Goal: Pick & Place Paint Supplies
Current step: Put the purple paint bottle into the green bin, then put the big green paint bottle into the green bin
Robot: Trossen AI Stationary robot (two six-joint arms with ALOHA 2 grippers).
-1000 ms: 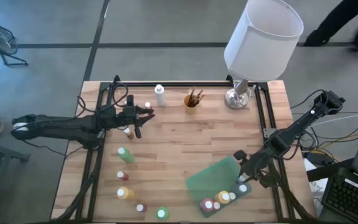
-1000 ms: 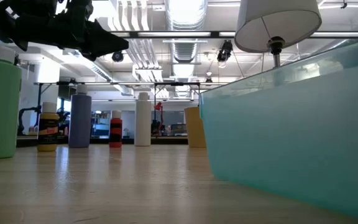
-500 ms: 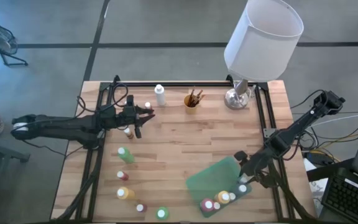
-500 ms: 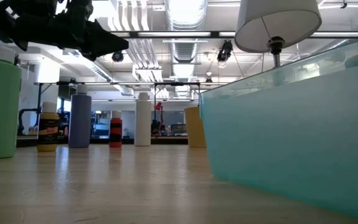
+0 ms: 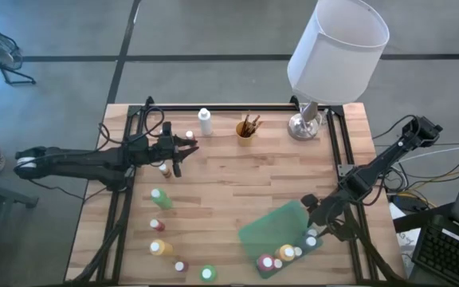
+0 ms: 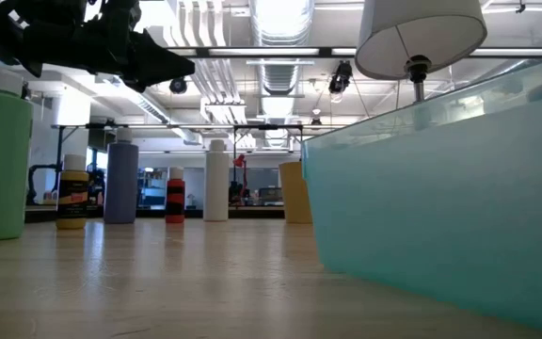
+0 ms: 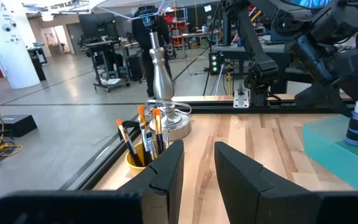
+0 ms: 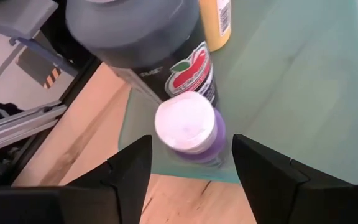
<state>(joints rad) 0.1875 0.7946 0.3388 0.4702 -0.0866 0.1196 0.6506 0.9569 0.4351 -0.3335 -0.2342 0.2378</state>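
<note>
A small purple bottle (image 8: 191,129) with a white cap stands in the green bin (image 5: 273,227), at its edge beside a black bottle (image 8: 148,43). The right gripper (image 8: 188,171) hangs just over it, fingers spread wide on both sides, not touching. The left gripper (image 5: 188,147) waits far off near the brush cup (image 5: 246,127), fingers a little apart, holding nothing.

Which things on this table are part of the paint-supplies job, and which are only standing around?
Part of the job:
- green tray with bottles inside
- purple bottle under the right gripper
- loose bottles, e.g. green bottle
- cup of brushes

Only standing around:
- lamp
</note>
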